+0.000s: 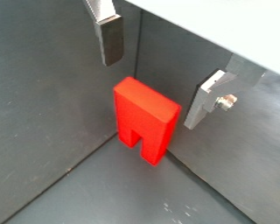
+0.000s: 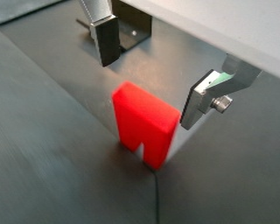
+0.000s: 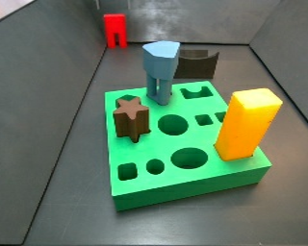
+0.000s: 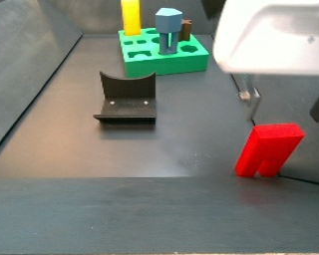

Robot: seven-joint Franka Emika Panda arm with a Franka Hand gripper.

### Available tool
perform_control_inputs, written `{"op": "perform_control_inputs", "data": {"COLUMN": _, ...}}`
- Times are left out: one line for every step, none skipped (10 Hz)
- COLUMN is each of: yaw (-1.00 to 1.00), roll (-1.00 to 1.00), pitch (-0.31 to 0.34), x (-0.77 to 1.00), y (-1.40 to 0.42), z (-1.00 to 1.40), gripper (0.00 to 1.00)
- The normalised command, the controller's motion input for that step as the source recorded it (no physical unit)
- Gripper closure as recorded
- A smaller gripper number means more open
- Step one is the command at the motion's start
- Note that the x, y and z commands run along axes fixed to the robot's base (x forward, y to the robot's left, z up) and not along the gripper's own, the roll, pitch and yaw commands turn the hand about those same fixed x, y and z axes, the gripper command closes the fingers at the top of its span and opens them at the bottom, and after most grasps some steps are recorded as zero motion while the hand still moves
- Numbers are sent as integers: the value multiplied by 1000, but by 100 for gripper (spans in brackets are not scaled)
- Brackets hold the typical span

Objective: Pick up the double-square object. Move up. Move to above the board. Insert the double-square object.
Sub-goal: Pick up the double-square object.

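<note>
The gripper hangs over the double-square object with its jaws spread wide and released, one silver finger at the block's eleven o'clock and its mate at two o'clock, neither touching. The red block stands upright on the dark floor (notch downward). In a side view the fixture sits at its ten o'clock, the board beyond.

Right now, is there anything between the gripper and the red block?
Nothing visible. The gripper hovers open just above the red block, one finger on each side of it, neither touching. The block stands on the floor, far from the board.
</note>
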Motion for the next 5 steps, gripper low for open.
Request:
{"op": "perform_control_inputs", "data": {"yaw": 154, "roll": 71, "pitch": -344, "x": -277, "y": 120, "z": -577, "gripper": 0}}
{"op": "perform_control_inputs", "data": {"yaw": 197, "roll": 60, "pitch": -334, "x": -231, "y": 186, "z": -589, "gripper": 0}}
{"op": "perform_control_inputs", "data": {"yaw": 206, "roll": 33, "pitch": -300, "x": -69, "y": 197, "z": -629, "gripper": 0}}
{"op": "perform_control_inputs", "data": {"yaw": 171, "roll": 1, "pitch": -217, "x": 66, "y": 166, "z": -697, "gripper": 0}}
{"op": "perform_control_inputs", "data": {"yaw": 126, "roll": 0, "pitch": -131, "x": 186, "y": 83, "z": -609, "gripper": 0}}
